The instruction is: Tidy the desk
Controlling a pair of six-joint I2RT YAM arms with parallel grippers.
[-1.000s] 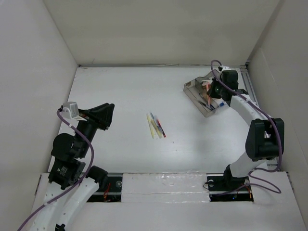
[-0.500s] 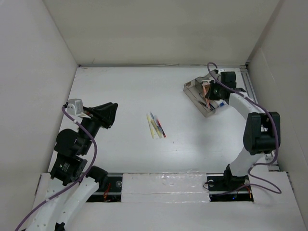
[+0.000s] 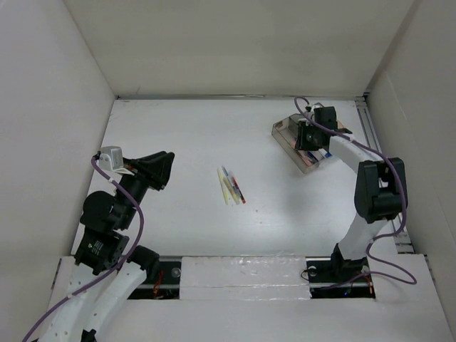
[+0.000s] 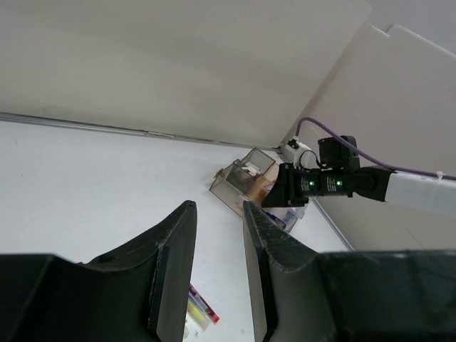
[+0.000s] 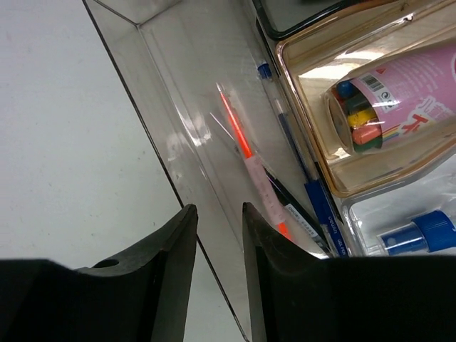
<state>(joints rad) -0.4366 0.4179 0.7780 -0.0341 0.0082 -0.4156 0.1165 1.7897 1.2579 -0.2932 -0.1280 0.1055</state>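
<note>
At 2 o'clock on white matte surface (image 3: 178, 135), right tool (image 5: 217, 210) hovering apart over clear compartmented plastic tray (image 3: 279, 130); left tool (image 4: 217, 206) gaping, empty. Slim coloured pens (image 3: 231, 187) lying centre: probably light, slippery, needing mid-barrel pinch.

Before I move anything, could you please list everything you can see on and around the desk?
desk: one, white, walled by white panels
loose pens: small cluster, exact count unclear, pale yellow, red and blue, middle of the desk
clear tray: one, transparent, far right of the desk
orange pen: one, orange, in the tray's long compartment
blue pen: at least one, blue, beside the orange pen
pink-labelled tube: one, pink and white, lying in the tray's amber compartment
blue-capped item: one, blue cap, next to the amber compartment
left gripper: one, black, open and empty, above the desk's left side
right gripper: one, black, open and empty, over the tray
</note>
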